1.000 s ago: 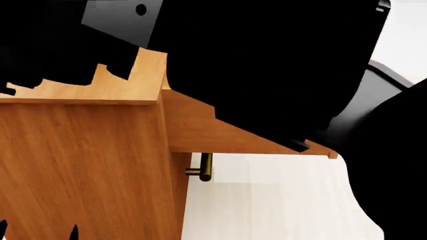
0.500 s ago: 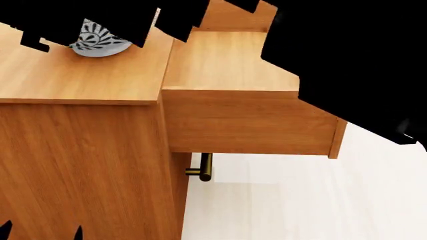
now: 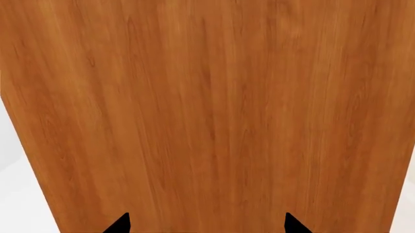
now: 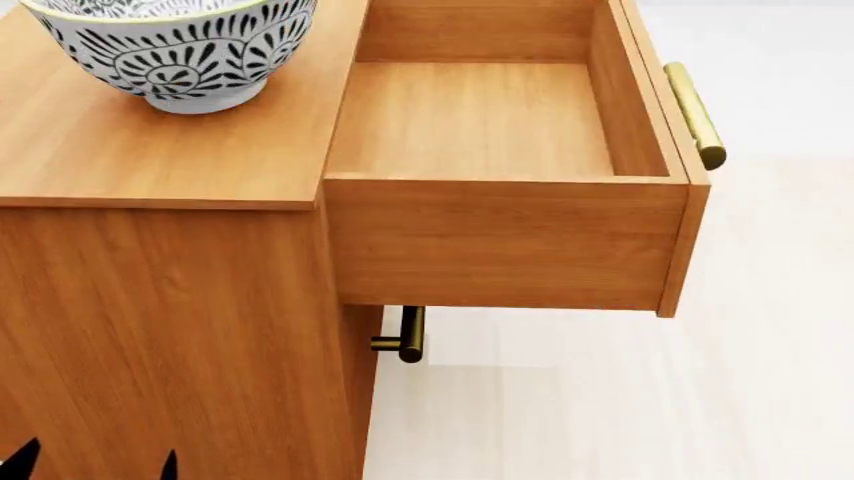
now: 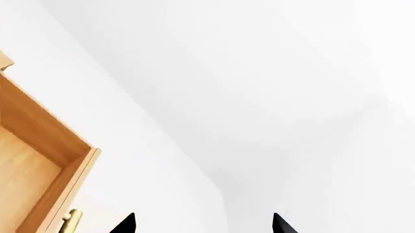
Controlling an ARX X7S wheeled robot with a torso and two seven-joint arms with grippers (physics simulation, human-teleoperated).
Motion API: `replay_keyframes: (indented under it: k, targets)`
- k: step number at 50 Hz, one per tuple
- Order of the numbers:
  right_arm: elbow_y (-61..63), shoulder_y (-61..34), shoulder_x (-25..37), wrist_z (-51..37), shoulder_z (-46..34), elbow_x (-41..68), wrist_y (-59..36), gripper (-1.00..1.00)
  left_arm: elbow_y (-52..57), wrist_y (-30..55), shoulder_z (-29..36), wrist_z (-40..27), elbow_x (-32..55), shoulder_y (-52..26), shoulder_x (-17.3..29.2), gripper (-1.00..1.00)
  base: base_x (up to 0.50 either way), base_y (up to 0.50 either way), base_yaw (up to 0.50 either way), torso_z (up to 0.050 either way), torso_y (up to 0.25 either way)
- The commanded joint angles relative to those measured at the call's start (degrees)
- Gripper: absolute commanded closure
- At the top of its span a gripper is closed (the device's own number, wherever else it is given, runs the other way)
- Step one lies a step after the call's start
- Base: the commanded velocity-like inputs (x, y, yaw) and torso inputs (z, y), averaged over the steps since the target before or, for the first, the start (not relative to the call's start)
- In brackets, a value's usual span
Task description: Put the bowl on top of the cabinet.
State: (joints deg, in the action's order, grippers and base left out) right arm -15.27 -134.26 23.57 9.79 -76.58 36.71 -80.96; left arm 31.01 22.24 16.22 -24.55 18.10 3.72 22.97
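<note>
Close to the robot, the left gripper (image 4: 94,465) shows only two dark tips spread apart, holding nothing, in front of the cabinet (image 4: 174,330) side. The right gripper (image 5: 202,224) tips also stand apart and hold nothing. Farther back, the bowl (image 4: 174,50) sits upright on the cabinet's flat top, just beside the pulled-out drawer (image 4: 507,240) with its brass handle (image 4: 697,112).
</note>
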Motion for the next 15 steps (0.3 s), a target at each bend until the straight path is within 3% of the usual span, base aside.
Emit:
replay_keyframes:
  k: [1, 7, 15]
  targets:
    - [2.6, -0.08, 4.88, 6.23, 5.13, -12.72, -7.04, -1.0, -0.75, 0.02, 0.43, 0.02, -0.06, -0.54, -0.07, -1.0, 0.0, 0.0, 0.0, 0.0, 0.0]
    - [5.44, 0.52, 6.8, 6.02, 5.45, -12.88, -8.61, -1.0, -0.73, 0.01, 0.11, -0.01, 0.28, -0.59, 0.11, -1.0, 0.0, 0.0, 0.0, 0.0, 0.0]
    - [10.91, -0.73, 16.73, -12.58, 3.62, 8.78, -9.03, -1.0, -0.73, 0.03, -0.43, -0.25, 0.81, -0.53, 0.21, -1.0, 0.0, 0.0, 0.0, 0.0, 0.0]
